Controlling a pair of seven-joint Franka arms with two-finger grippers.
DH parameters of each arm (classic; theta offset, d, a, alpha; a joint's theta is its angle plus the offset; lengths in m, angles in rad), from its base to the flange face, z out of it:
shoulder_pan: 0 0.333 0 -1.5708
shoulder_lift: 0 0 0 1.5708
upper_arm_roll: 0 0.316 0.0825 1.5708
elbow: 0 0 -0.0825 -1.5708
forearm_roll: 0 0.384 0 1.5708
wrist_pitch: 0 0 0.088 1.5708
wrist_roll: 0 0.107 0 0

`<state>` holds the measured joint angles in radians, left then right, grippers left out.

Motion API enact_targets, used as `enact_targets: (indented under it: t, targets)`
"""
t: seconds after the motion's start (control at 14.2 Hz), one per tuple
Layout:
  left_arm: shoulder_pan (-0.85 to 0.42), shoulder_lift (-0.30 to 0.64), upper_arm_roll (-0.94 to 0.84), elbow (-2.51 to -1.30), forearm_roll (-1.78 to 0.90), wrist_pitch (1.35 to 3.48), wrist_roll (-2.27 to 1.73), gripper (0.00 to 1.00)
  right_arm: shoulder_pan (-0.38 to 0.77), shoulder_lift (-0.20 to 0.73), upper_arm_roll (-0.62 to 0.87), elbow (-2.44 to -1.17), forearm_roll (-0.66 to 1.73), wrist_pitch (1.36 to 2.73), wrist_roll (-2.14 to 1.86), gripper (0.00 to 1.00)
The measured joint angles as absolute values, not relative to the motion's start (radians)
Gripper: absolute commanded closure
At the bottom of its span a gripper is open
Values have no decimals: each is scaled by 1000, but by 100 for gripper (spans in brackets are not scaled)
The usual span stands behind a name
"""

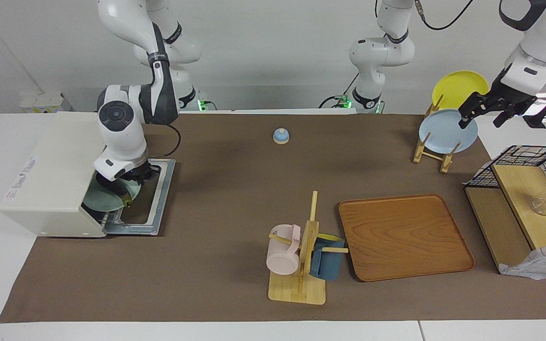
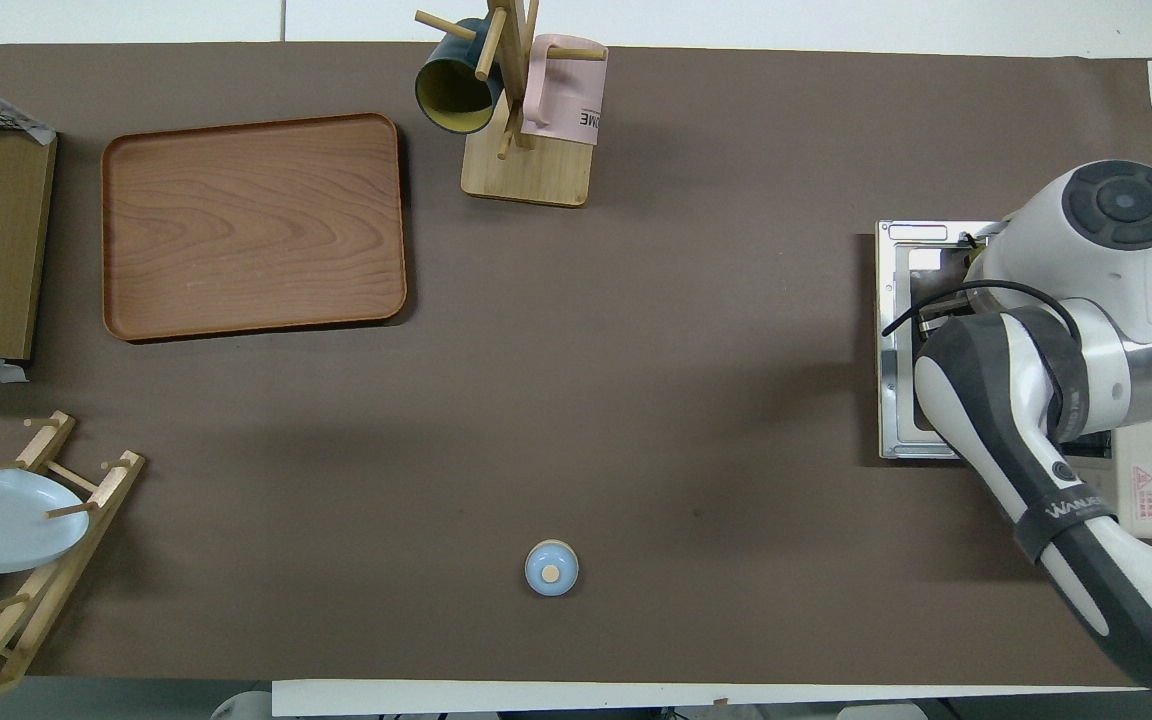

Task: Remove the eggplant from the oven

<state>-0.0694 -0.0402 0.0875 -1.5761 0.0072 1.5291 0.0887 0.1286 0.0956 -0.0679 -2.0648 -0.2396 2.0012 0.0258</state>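
The cream-white oven (image 1: pixel 59 166) stands at the right arm's end of the table, its glass door (image 1: pixel 159 189) dropped open flat on the mat. A mint green plate (image 1: pixel 100 199) lies on the rack inside. My right gripper (image 1: pixel 123 185) is at the oven's mouth over the plate's edge, shut on the dark eggplant (image 1: pixel 122 193), whose yellowish stem tip points down toward the door. In the overhead view the right arm (image 2: pixel 1066 330) covers the oven door (image 2: pixel 894 350) and hides the eggplant. My left gripper (image 1: pixel 481 118) waits open over the plate rack.
A small blue bell (image 1: pixel 281 136) sits mid-table near the robots. A wooden tray (image 1: pixel 403 237) and a mug tree (image 1: pixel 301 265) with a pink and a blue mug stand farther out. A plate rack (image 1: pixel 436 151) and a wire basket with wooden shelves (image 1: pixel 522 189) are at the left arm's end.
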Motion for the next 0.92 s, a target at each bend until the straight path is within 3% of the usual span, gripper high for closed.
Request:
enact_targets:
  t: [0.49, 0.92]
  targets:
    - [-67, -40, 88, -1578, 7, 1527, 89, 0, 438, 155, -58, -1854, -240, 1822, 303, 100]
    - [-42, -43, 90, -1584, 8, 1471, 87, 0, 693, 527, -41, -1337, -178, 1665, 628, 100]
